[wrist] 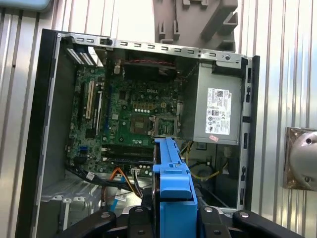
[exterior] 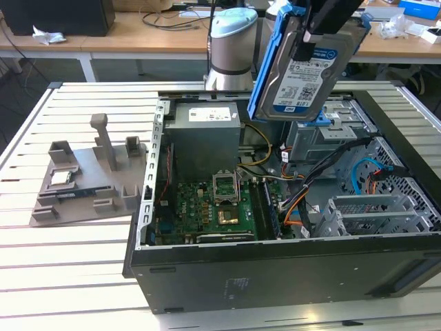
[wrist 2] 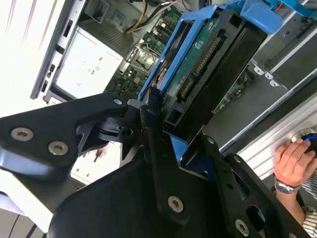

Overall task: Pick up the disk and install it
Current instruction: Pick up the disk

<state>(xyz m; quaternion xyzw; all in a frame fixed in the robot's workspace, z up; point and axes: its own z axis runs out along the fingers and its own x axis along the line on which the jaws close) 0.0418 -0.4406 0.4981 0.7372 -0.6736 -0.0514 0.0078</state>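
I see my pincer (exterior: 311, 38) clamped on the disk (exterior: 293, 48), blue-and-white label (exterior: 306, 79) showing, held tilted on edge above the open computer case (exterior: 275, 265) lying on the slatted tabletop (exterior: 76, 269).

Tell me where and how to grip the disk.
Pinch the disk across its two broad flat faces at one short end, coming from above along its length, as the gripper holds it now. Those faces are parallel; the blue carrier occupies the long edges.

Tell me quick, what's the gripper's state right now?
Gripper: shut on the disk, holding it tilted in the air above the open computer case.
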